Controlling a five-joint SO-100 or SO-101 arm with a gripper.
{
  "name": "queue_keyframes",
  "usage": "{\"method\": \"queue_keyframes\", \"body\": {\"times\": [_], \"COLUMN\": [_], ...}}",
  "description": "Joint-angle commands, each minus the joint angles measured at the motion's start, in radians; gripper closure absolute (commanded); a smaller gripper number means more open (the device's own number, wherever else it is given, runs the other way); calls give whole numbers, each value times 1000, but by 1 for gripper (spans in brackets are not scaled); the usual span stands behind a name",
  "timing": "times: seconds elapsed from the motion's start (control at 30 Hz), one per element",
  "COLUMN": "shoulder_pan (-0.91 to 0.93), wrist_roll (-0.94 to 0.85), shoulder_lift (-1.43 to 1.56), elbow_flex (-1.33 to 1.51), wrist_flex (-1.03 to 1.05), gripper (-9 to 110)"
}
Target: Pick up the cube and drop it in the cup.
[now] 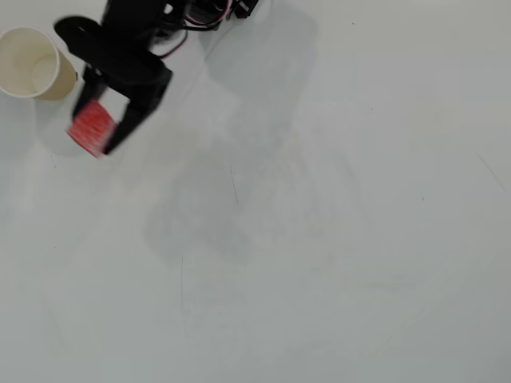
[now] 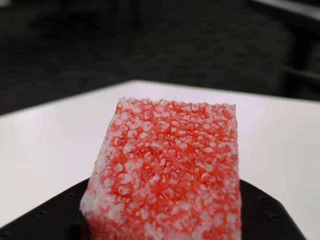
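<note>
1. In the overhead view the black arm (image 1: 128,36) reaches in from the top edge toward the lower left.
2. The gripper (image 1: 94,130) is clamped on the cube (image 1: 90,128), one finger on each side.
3. The wrist view shows black fingers on both sides of the cube (image 2: 167,175).

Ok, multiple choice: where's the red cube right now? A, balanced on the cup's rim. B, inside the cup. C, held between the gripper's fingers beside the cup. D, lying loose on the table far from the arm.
C: in the overhead view the cube sits between the fingers of the gripper, just below and right of the cup, whose inside looks empty.
</note>
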Motion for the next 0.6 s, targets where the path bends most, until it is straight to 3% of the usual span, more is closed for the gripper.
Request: {"method": "queue_keyframes", "body": {"times": [0.0,0.57], "shoulder_pan": [104,477], "wrist_roll": [-3,-8], "shoulder_lift": [61,-35], "elbow_flex": [-34,-89], "wrist_flex": [-2,-2], "gripper": [87,89]}}
